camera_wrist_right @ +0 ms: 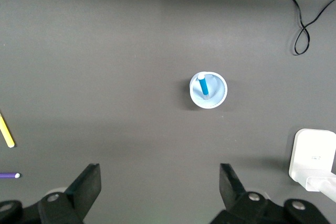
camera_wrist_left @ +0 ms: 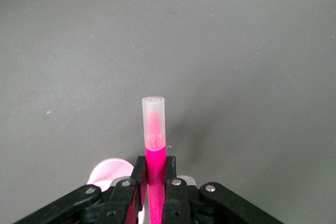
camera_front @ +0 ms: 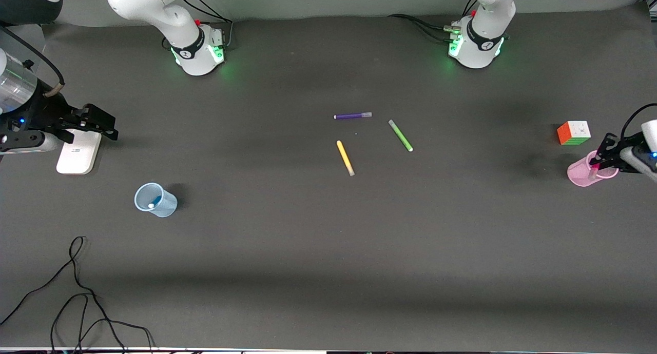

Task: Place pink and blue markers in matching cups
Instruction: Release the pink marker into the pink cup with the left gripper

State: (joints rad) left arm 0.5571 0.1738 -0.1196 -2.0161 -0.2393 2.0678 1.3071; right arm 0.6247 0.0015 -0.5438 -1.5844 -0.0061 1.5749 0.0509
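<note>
My left gripper [camera_front: 595,163] is shut on the pink marker [camera_wrist_left: 155,145] and holds it upright over the pink cup [camera_front: 582,173] at the left arm's end of the table. In the left wrist view the marker's pale end [camera_wrist_left: 154,119] points away from the gripper [camera_wrist_left: 155,165], and the cup's rim [camera_wrist_left: 107,170] shows beside the fingers. The blue marker [camera_front: 153,204] stands inside the pale blue cup [camera_front: 156,200] near the right arm's end. The cup [camera_wrist_right: 215,94] and the marker [camera_wrist_right: 203,86] also show in the right wrist view. My right gripper [camera_front: 105,125] is open and empty [camera_wrist_right: 160,174].
Purple [camera_front: 352,116], green [camera_front: 400,135] and yellow [camera_front: 345,157] markers lie mid-table. A multicoloured cube [camera_front: 574,133] sits beside the pink cup, farther from the front camera. A white box [camera_front: 78,151] lies under my right gripper. Black cables [camera_front: 77,292] trail near the front edge.
</note>
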